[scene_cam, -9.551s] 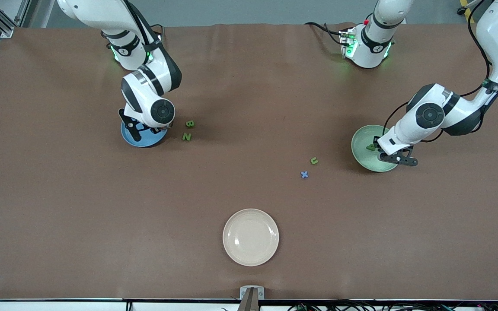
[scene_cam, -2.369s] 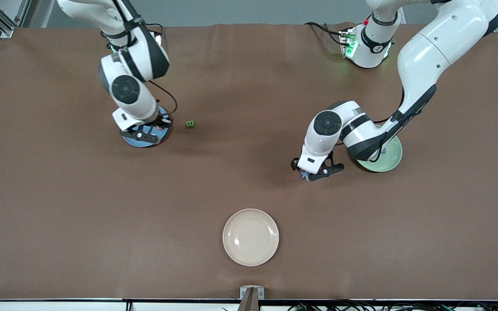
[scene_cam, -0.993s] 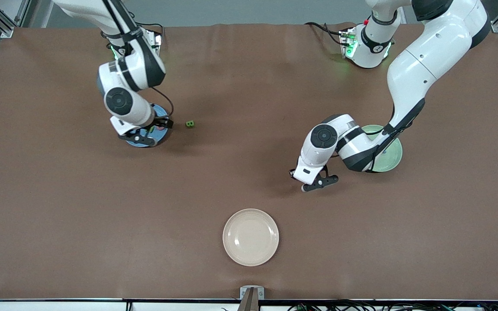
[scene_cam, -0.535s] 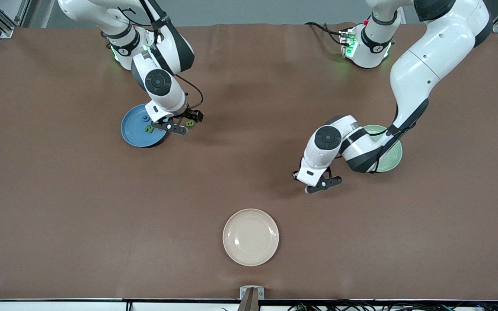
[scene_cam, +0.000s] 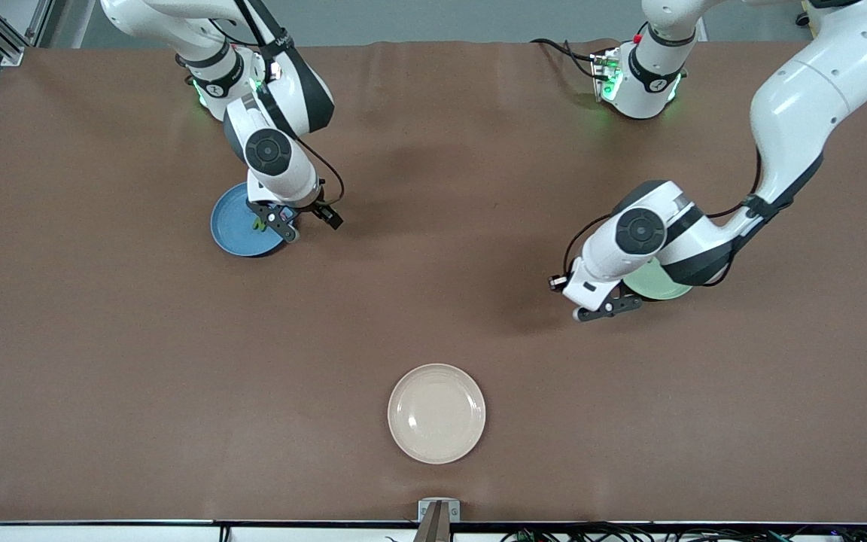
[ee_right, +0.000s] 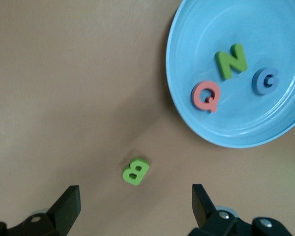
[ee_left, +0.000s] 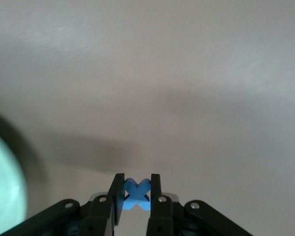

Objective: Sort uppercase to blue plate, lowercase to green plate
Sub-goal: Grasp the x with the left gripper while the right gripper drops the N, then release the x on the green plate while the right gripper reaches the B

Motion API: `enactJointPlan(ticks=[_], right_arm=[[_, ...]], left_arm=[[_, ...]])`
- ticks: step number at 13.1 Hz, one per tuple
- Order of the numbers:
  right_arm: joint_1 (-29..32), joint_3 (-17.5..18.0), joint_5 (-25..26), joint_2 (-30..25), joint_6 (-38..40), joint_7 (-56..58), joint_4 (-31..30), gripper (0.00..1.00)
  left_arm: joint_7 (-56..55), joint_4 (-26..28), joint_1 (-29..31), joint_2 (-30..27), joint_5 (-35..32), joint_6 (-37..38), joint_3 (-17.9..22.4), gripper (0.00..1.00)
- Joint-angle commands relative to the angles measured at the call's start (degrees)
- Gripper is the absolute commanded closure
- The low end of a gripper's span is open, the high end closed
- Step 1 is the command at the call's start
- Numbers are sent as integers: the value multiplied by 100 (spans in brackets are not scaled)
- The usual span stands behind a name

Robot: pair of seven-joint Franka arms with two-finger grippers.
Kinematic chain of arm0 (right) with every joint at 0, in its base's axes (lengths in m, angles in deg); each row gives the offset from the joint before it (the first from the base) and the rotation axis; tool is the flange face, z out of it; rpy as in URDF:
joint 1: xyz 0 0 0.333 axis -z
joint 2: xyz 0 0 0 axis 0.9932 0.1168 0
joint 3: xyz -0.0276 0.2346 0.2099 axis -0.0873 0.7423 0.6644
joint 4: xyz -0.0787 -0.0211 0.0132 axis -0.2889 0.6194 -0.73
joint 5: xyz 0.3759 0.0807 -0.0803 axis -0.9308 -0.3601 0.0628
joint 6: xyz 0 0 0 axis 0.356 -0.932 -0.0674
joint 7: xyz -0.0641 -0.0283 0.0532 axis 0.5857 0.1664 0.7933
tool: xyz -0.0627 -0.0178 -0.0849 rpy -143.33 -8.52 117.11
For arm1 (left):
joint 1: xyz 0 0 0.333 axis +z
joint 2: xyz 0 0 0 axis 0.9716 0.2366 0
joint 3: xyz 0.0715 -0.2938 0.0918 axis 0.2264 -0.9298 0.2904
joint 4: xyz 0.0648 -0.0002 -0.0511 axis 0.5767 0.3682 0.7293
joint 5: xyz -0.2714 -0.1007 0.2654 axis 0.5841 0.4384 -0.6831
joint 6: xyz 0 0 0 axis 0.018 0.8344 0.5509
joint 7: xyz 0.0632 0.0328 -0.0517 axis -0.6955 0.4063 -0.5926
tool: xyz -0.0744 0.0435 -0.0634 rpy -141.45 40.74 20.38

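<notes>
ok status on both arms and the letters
Left gripper shut on blue x, up beside green plate. Right gripper open over green B beside blue plate. Nothing in the way.

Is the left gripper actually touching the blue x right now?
Touching. In the left wrist view the left gripper has both fingers pressed against the blue x, with no gap either side.

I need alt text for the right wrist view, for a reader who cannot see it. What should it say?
A green letter B lies on the brown table beside a blue plate, between the open fingers of the right gripper above it. On the plate lie a green N, a pinkish-red Q and a blue G.
</notes>
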Motion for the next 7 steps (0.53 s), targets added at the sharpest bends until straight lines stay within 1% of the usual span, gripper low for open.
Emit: enactJointPlan(ticks=[1,3,5,7], right_arm=[[302,42,-33,-50,272,75,139,0],[293,42,-60,-41,220,-99,130,0],[215,51,-60,-41,124,-468,113,0],[-4,51,-60,55,-201,-986,25,0]], left_arm=[[570,763,769,-419,-67,-24,-303,92],[1009,1097,1331,-446,-426,-24,-461,92],[1475,1317,1789,-446,-585,-24,-584,92],[1827,1450,2167,-437,-813,-24,-629,92]])
